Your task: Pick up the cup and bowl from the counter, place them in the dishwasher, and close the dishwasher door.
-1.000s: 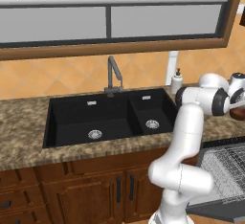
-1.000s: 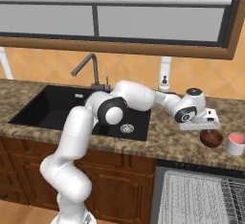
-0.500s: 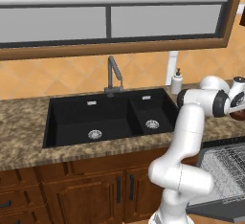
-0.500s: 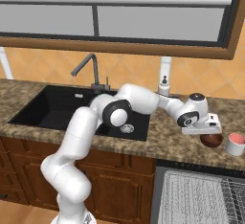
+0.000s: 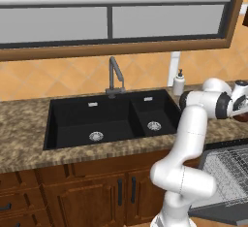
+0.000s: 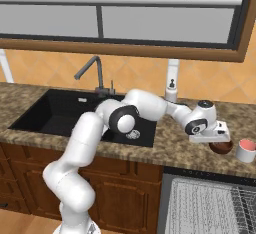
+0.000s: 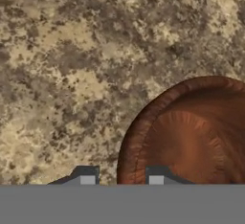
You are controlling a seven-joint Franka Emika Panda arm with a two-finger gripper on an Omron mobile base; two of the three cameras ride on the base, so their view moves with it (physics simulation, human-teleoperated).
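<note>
The dark reddish-brown bowl point(image 6: 222, 147) sits on the speckled counter point(image 6: 170, 145), with the white cup point(image 6: 246, 151) with a salmon-red face just to its right. My gripper point(image 6: 215, 139) hangs directly over the bowl's left side. In the hand view the bowl point(image 7: 191, 137) lies at the lower right. My gripper point(image 7: 121, 177) is open, and the bowl's near rim lies between the two fingertips point(image 7: 86, 175). Nothing is clamped. The dishwasher rack point(image 6: 215, 208) stands pulled out below the counter edge. In the left base view my hand reaches to the right edge above the bowl point(image 5: 241, 118).
A black double sink point(image 6: 75, 113) with a faucet point(image 6: 95, 73) lies left of the arm. A white soap dispenser point(image 6: 171, 92) stands at the back wall. The dishwasher door point(image 5: 218, 212) hangs open, low at the right, beside wooden cabinets point(image 5: 97, 192).
My hand has moved right and down along the counter, closing in on the bowl. Bowl and cup have stayed where they were.
</note>
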